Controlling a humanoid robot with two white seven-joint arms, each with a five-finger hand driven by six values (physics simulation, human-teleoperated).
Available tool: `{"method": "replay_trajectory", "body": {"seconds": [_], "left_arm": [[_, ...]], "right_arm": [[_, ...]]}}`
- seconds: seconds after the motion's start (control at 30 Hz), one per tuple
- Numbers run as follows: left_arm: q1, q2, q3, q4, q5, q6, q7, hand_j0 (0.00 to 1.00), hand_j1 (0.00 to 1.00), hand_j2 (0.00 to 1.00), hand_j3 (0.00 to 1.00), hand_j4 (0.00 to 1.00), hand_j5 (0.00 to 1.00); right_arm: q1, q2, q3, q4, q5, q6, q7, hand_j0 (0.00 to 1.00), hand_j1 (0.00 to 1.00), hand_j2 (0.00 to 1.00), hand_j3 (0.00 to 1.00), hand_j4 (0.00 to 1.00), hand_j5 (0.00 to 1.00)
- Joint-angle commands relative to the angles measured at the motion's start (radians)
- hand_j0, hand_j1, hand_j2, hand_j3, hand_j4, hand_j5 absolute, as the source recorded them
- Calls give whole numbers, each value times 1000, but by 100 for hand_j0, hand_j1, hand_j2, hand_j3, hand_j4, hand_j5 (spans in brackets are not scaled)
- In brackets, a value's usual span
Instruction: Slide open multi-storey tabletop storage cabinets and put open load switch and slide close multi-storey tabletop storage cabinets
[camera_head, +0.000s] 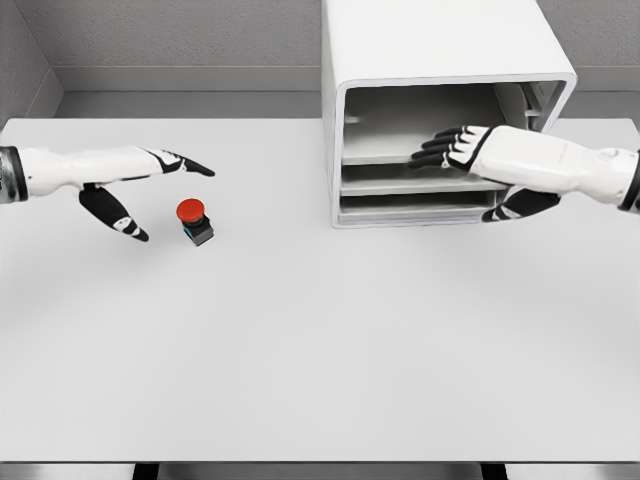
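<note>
The load switch (195, 221) lay beside the spread-fingered left hand (135, 190); a careless reach risked knocking it away, while the right hand (470, 150), fingers extended, reached into the cabinet (440, 60).

Flat, matte white rectangular tabletop (320, 350) — backed by a grey textured wall (180, 35) with a paler base strip.

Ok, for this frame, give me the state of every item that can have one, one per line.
storage cabinet: upright at the table's back, front open, shelves showing, nothing on them.
load switch: on the table, outside the cabinet, not held.
left hand: open, beside the switch, not touching it.
right hand: open, fingers extended at the cabinet's opening, holding nothing.
</note>
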Motion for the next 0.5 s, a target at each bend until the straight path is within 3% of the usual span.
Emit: {"method": "replay_trajectory", "body": {"seconds": [0.0,0.3,0.37,0.47], "left_arm": [[0,-22,10,18,4,2,0,100,100,100,100,100,100],[23,-69,-1,66,-13,2,2,100,100,100,100,100,100],[25,-72,7,67,-32,2,2,100,100,100,100,100,100],[31,-106,-1,95,-32,2,4,100,100,100,100,100,100]], "right_arm": [[0,-1,-3,4,-7,2,-10,100,100,100,100,100,100],[5,51,0,12,-6,2,-42,100,100,100,100,100,100],[6,79,-4,56,-6,2,-36,100,100,100,100,100,100],[8,97,-9,64,-4,2,-28,100,100,100,100,100,100]]}}
